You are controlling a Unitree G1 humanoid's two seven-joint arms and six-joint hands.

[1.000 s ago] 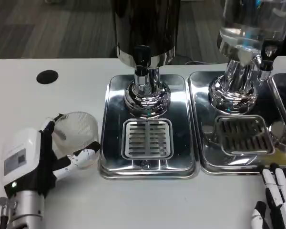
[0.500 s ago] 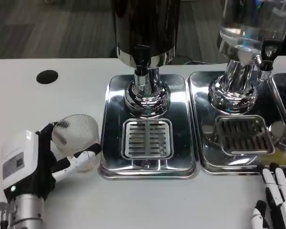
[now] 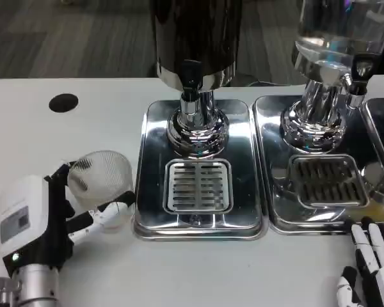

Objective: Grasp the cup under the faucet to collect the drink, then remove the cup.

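Observation:
A clear plastic cup point(image 3: 102, 181) stands on the white table just left of the steel drip tray point(image 3: 151, 160). My left hand point(image 3: 33, 225) grips it: black and white fingers wrap its near and far sides. The cup is apart from the dark dispenser's faucet point(image 3: 191, 75), which hangs over the slotted grate point(image 3: 198, 186). Nothing sits on that grate. My right hand point(image 3: 372, 267) lies at the bottom right corner, fingers straight and apart, holding nothing.
A second dispenser with a clear tank point(image 3: 336, 32) and its own faucet point(image 3: 358, 80) stands over another steel tray point(image 3: 275, 137) on the right. A black round hole point(image 3: 63, 103) marks the table at the far left. White table point(image 3: 198, 275) lies in front of the trays.
My left hand has drawn slightly left and back toward me, the cup staying about where it was. The right hand has stayed put.

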